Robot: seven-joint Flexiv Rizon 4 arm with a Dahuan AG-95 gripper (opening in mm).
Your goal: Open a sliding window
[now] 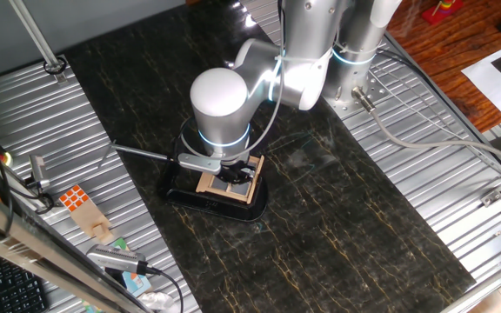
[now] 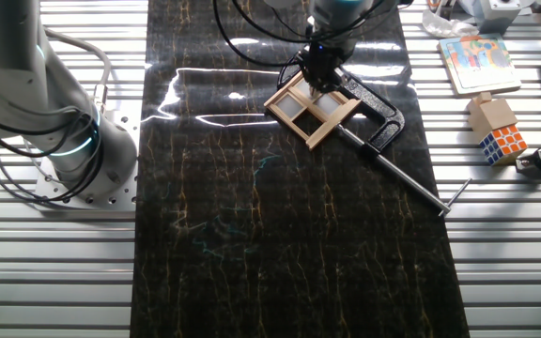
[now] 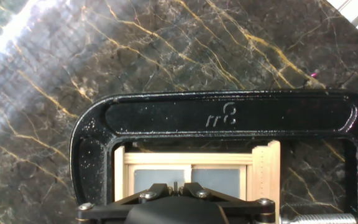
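The sliding window (image 2: 301, 113) is a small tan wooden frame with a cross divider and grey panes, tilted inside a glossy black C-clamp (image 2: 384, 126) on the dark marble mat. In the first fixed view the window (image 1: 210, 184) is mostly hidden under my wrist. My gripper (image 2: 319, 81) reaches down onto the frame's middle. In the hand view the window frame (image 3: 191, 160) lies under the clamp's arch (image 3: 229, 115). My gripper (image 3: 176, 185) has its fingers nearly together around a thin dark peg on the window.
The clamp's screw rod with a T-handle (image 2: 411, 183) sticks out toward the mat's edge. An orange-and-white tiled cube (image 2: 503, 141) on a wooden block and a picture book (image 2: 477, 61) lie on the ribbed metal table. The arm's base (image 2: 73, 141) stands beside the mat.
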